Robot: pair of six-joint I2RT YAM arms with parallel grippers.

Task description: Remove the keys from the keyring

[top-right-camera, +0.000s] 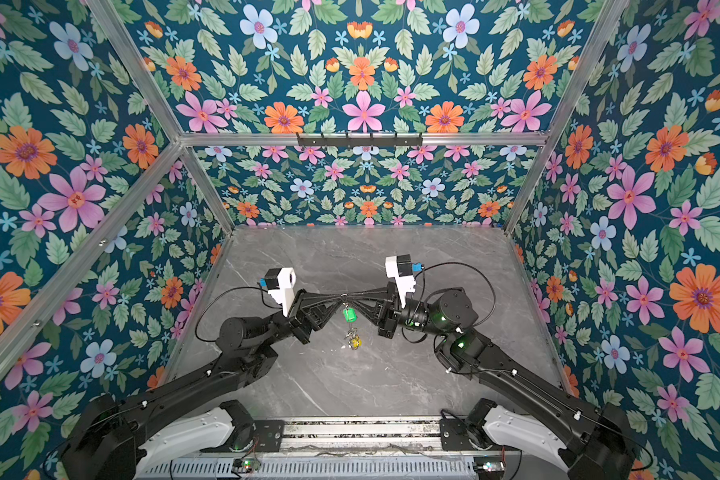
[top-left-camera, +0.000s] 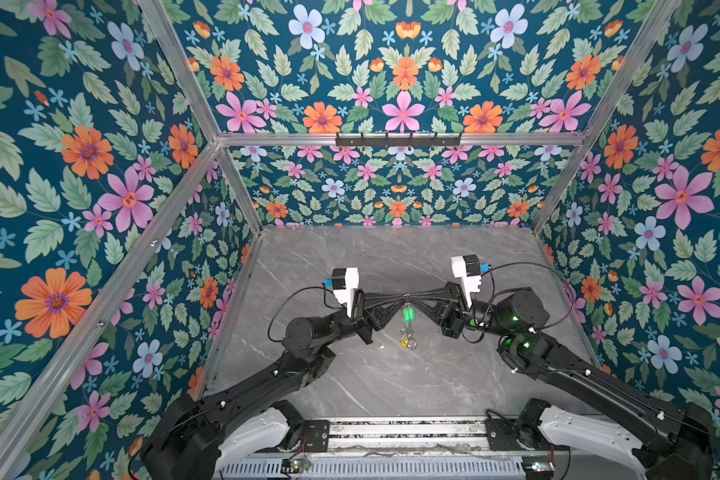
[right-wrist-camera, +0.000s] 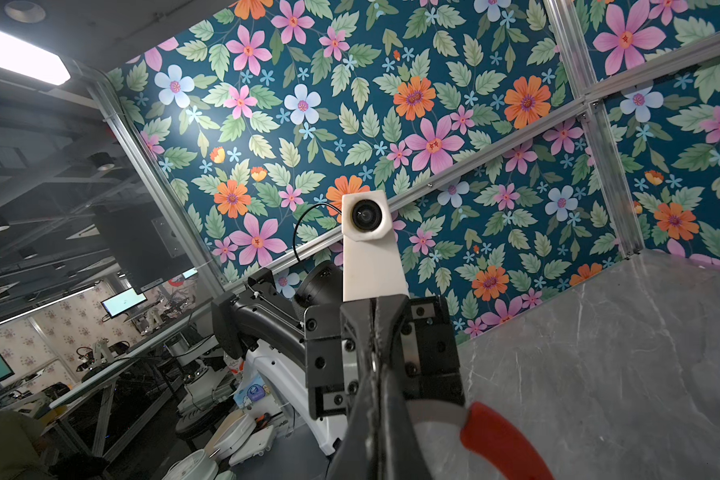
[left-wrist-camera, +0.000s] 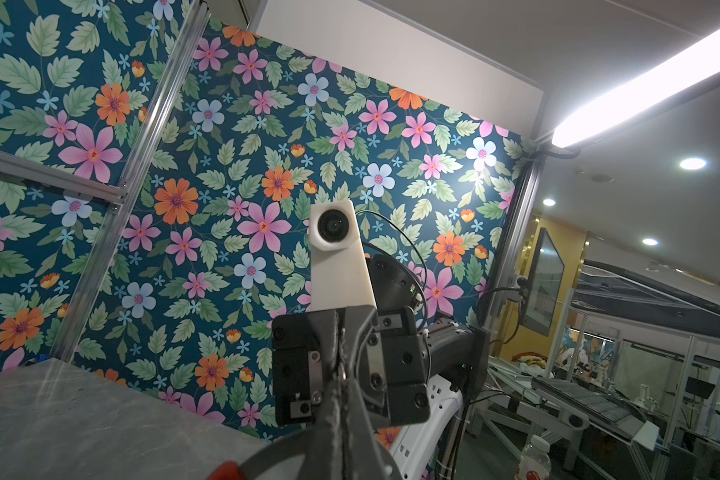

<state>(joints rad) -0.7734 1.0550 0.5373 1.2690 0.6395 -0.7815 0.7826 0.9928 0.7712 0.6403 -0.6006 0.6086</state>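
Observation:
Both grippers meet tip to tip in mid-air above the table's middle. My left gripper and my right gripper are each shut on the keyring, which shows edge-on in both top views. The left wrist view shows the grey hoop and its red sleeve beside my left gripper. In the right wrist view the hoop and red sleeve run out from my right gripper. The keys dangle below: green-tagged key, yellow-tagged key lower.
The grey marble table lies under the hanging keys. Floral walls on aluminium posts close in three sides. A black hook rail sits high on the back frame. Both arms' bases stand at the table's front edge.

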